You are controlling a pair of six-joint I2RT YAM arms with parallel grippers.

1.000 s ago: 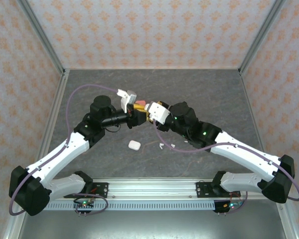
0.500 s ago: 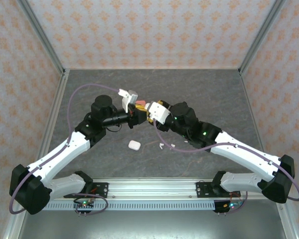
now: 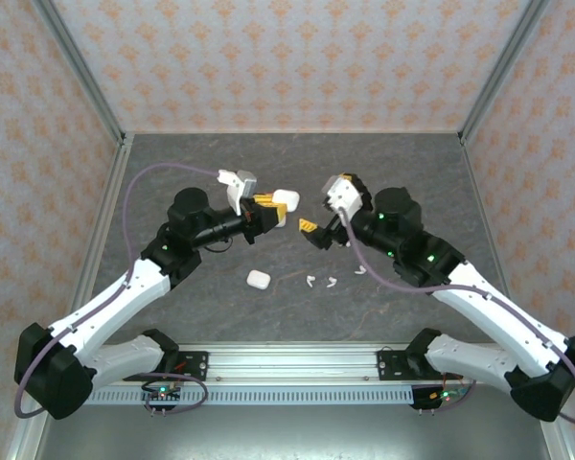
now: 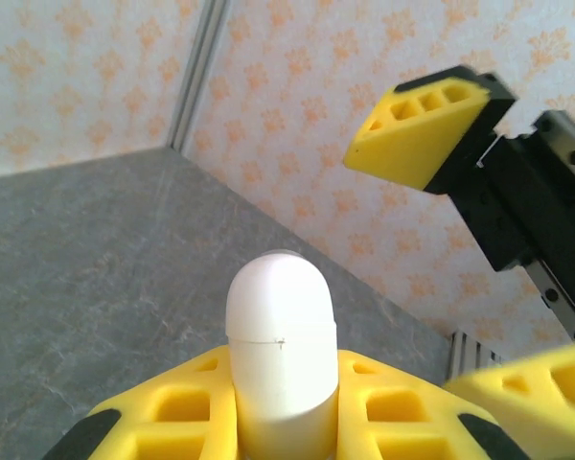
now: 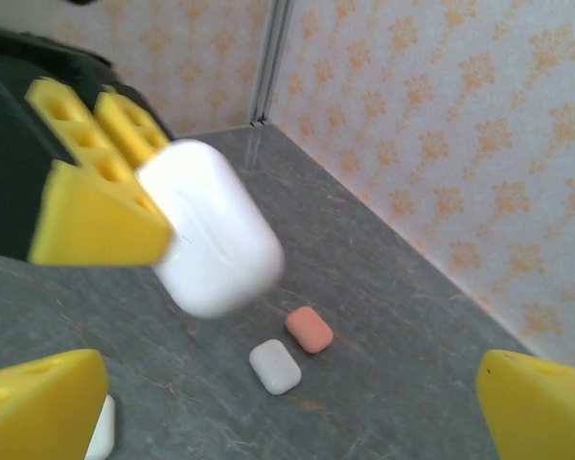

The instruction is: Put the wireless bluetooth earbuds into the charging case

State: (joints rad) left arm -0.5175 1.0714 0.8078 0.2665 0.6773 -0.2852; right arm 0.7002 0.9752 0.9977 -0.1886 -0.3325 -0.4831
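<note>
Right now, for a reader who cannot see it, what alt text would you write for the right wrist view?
The left gripper, yellow-fingered, holds a closed white charging case in the air, slightly blurred. Below it, a small white case and a coral-pink case lie on the grey table; the right gripper is wide open.

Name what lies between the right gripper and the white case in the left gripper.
Nothing: the top external view shows an open gap above bare grey table between right gripper and the white rounded plastic case.
</note>
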